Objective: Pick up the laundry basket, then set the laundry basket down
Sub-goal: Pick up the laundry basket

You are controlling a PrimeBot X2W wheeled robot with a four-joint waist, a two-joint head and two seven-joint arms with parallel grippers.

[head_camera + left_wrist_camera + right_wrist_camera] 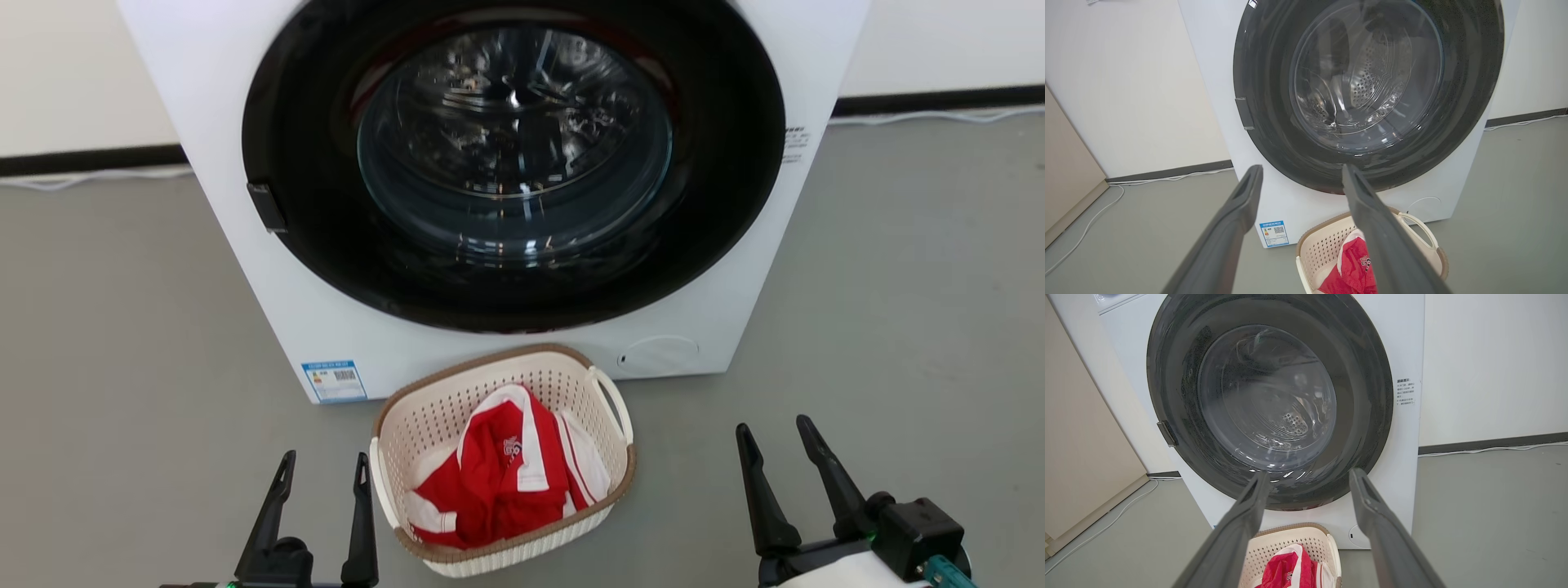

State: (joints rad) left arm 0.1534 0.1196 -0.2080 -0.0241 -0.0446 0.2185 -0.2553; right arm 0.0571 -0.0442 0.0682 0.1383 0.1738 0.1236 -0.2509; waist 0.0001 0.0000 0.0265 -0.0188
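The laundry basket point(424, 425), cream-white with a brown rim and white loop handles, sits on the grey floor just in front of the washer. A red and white garment point(506, 474) lies in it. My left gripper point(324, 465) stands open just left of the basket, nothing between its fingers. My right gripper point(774, 434) is open too, well off to the basket's right. In the left wrist view the basket point(1323, 249) shows low between and behind the open fingers point(1237, 216). In the right wrist view the basket point(1306, 539) sits at the bottom, between the fingers point(1372, 514).
A white front-loading washer point(326, 327) with a closed dark round door point(514, 163) rises right behind the basket. Grey floor point(122, 367) spreads on both sides. A beige panel point(1065, 183) stands at the left, with a cable point(1094, 216) along the wall.
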